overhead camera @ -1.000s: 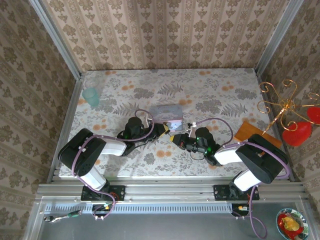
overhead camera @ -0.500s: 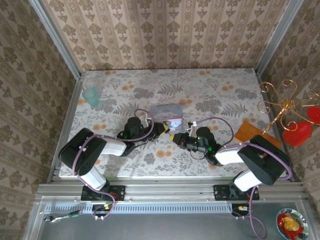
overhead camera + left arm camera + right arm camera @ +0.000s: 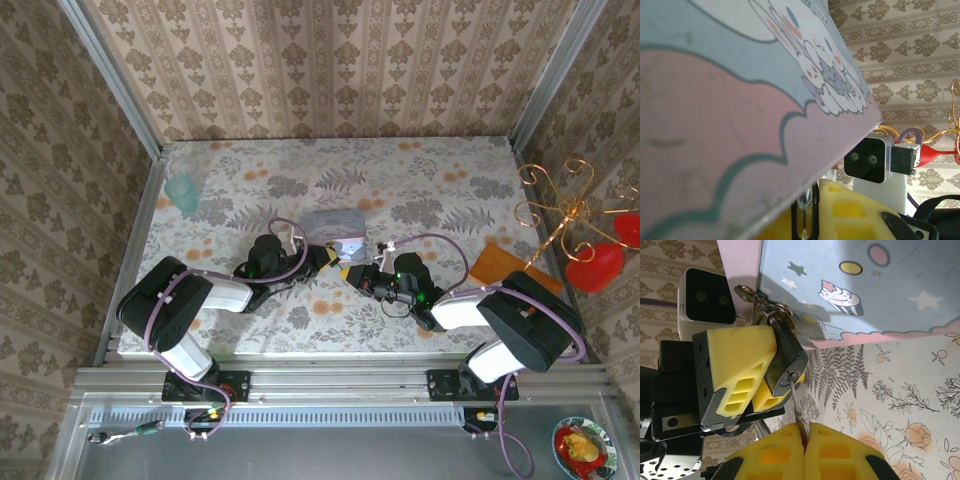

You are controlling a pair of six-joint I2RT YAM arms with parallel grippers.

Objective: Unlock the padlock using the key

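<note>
The padlock, a small dark block, hangs by its silvery shackle from the hasp of the pale blue cartoon tin. My left gripper is shut on the padlock, its yellow fingers clamping the body. The key has its thin blade tip in the keyhole on the padlock's underside. My right gripper is shut on the key's head, just below the lock. In the left wrist view, the tin hides most of the left gripper. From above, the right gripper meets the left one in front of the tin.
A teal cup stands at the far left. An orange-brown board lies at the right edge, beside a gold wire stand with red ornaments. A bowl sits off the table at bottom right.
The right gripper has stayed still at the padlock with the key. The left arm and the tin have stayed put.
</note>
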